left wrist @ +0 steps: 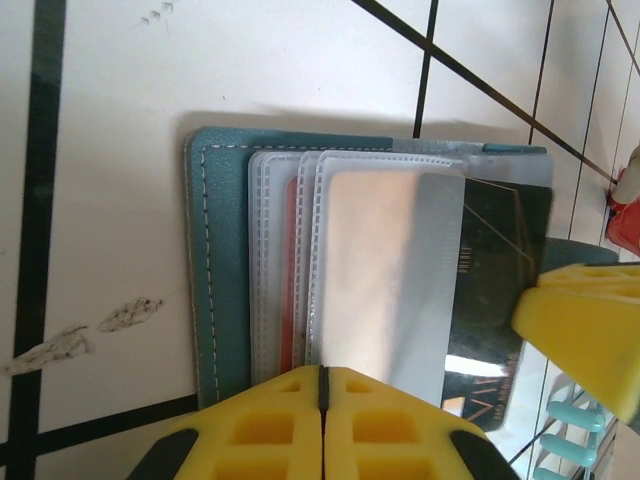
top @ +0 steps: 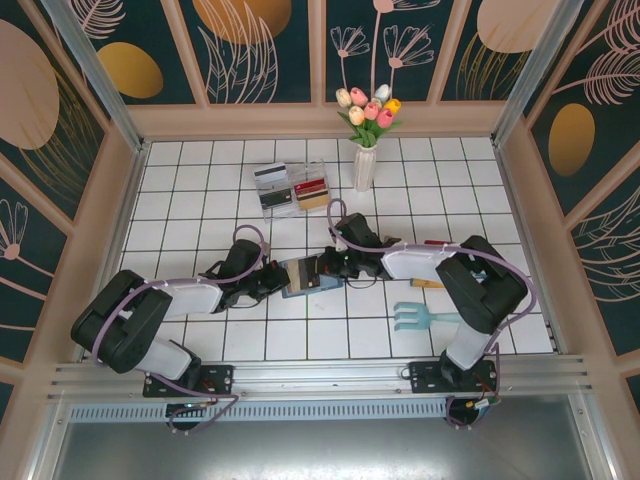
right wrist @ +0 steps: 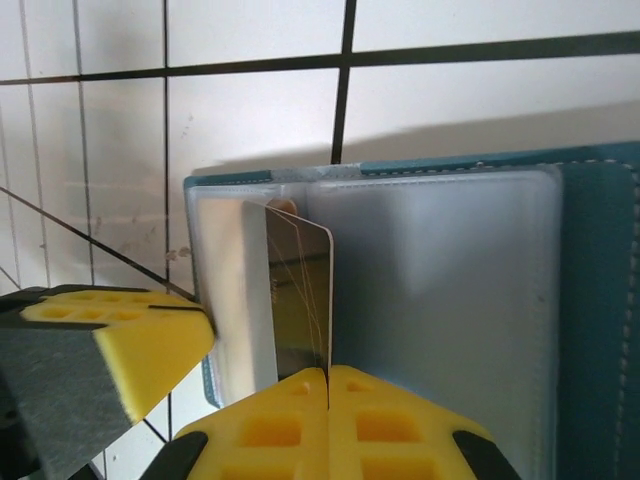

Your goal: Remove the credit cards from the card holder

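The teal-blue card holder [top: 298, 276] lies open on the white tiles between my two grippers. In the left wrist view the card holder [left wrist: 225, 260] shows clear sleeves with a grey card [left wrist: 390, 270] and a red card's edge [left wrist: 290, 270]. A black card with gold lines [left wrist: 495, 260] sticks out of its far side. My right gripper [right wrist: 328, 375] is shut on that black card [right wrist: 300, 290], which stands on edge, partly out of its sleeve. My left gripper [left wrist: 322, 372] is shut, its tips over the holder's near edge.
A clear two-compartment tray [top: 290, 190] holding cards stands behind the holder. A white vase of tulips [top: 364, 165] is at the back. A light-blue hand rake [top: 425, 317] lies at the front right, and an orange-yellow tool handle by the right arm. Wooden walls surround the floor.
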